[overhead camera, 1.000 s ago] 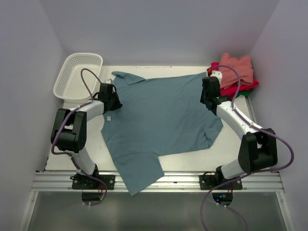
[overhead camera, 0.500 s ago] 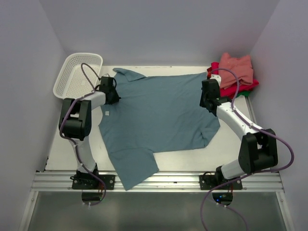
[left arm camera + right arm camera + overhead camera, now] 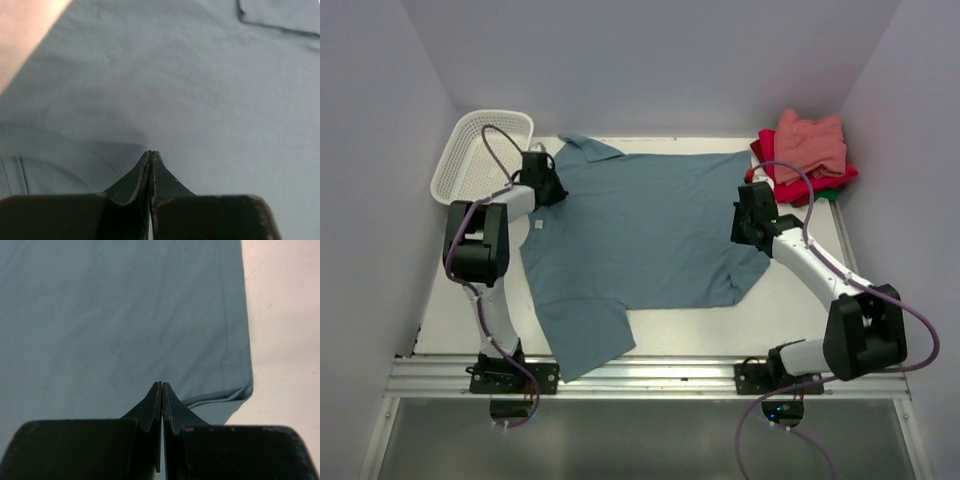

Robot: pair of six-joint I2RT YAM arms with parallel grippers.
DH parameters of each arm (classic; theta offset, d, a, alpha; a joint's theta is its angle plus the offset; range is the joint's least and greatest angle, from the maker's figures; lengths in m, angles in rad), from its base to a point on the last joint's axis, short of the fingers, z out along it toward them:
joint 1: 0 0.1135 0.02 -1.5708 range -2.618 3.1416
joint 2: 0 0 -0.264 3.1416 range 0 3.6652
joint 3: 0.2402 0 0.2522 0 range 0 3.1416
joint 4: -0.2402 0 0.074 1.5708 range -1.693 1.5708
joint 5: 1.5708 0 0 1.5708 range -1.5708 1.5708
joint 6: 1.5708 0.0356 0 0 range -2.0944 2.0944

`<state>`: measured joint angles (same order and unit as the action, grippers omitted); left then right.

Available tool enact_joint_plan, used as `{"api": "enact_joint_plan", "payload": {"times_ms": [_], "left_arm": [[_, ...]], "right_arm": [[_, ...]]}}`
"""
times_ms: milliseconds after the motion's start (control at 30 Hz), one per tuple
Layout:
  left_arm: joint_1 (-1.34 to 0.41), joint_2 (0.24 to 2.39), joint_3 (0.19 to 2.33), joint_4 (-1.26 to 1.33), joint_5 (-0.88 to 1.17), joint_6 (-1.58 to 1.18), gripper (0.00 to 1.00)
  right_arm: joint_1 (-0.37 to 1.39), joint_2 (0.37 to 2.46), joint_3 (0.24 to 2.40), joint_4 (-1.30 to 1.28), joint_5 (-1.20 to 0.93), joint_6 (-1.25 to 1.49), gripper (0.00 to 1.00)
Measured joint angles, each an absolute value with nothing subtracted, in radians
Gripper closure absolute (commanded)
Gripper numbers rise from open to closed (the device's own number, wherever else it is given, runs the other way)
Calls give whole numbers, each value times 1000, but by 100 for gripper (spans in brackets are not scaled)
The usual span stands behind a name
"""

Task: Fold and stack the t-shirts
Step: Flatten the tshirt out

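The left arm has dragged the teal-blue shirt (image 3: 640, 230) leftward and away from the near edge since a second ago, so less of its lower sleeve hangs over the table (image 3: 790, 310) rim, and the left arm now reaches farther toward the back corner. At that corner the left gripper (image 3: 151, 152) has its fingers pressed flat together with a crease of the shirt's shoulder cloth running into the tips, pinching it; the collar lies just ahead and to its right, and the white mesh basket (image 3: 448, 172) stands just to its left. Across the cloth, the right gripper (image 3: 161, 383) is also closed tight, tips hovering above the shirt near the hem. Beyond it and to its right, apart from it, sits the folded stack: salmon-pink shirt (image 3: 812, 140) on top, red shirt (image 3: 820, 183) beneath, green shirt (image 3: 831, 195) barely showing.
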<state>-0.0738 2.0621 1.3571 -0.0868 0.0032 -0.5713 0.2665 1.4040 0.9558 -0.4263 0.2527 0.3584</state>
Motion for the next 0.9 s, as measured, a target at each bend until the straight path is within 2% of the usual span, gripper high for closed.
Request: {"api": "enact_joint_plan", "payload": {"times_ms": [67,100,133,167,200,300,333,500,667,900], "left_arm": [[-75,1992,1275,-39,41,-561,88],[-78,1941,1225,-25,52,-556,78],[-83,1880,1177,-18,59,-554,72],[-89,1810,1134,-12,63,-554,65],[-101,1733,1094,-8,64,-551,53],[-157,1517,1015,-2,59,-547,41],[-182,1449,991,-6,59,-546,40],[-268,1237,825,-63,65,-549,38],[-270,1163,670,-242,67,-549,37],[-325,1026,650,-464,90,-559,38]], "right_arm": [[295,1364,933,-431,236,359,100],[315,1342,926,-435,233,359,98],[336,1320,924,-442,229,359,88],[358,1299,923,-445,226,360,87],[377,1279,923,-448,225,360,87],[425,1242,923,-467,226,359,79],[434,1238,923,-476,228,359,70],[443,1241,865,-498,259,369,59],[443,1291,805,-540,305,394,59],[443,1324,802,-546,345,409,59]]}}
